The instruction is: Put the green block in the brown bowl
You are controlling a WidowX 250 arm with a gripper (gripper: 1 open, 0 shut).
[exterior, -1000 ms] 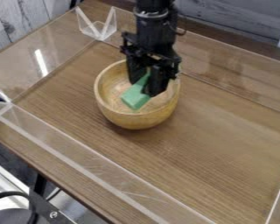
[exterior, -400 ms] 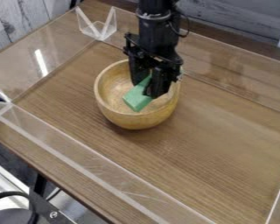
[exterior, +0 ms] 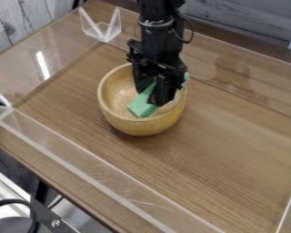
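Observation:
The brown bowl [exterior: 113,95] sits on the wooden table a little back from the middle. My black gripper [exterior: 158,93] points straight down into the bowl's far right side. Its fingers are shut on the middle of the green block [exterior: 142,106]. The block hangs tilted, and its lower end reaches down to the bowl's pale inside. The fingers hide the middle of the block.
Low clear plastic walls [exterior: 63,146] ring the wooden table top [exterior: 221,155]. A clear plastic piece [exterior: 102,25] stands at the back left corner. Dark cables [exterior: 21,217] lie below the table's front left edge.

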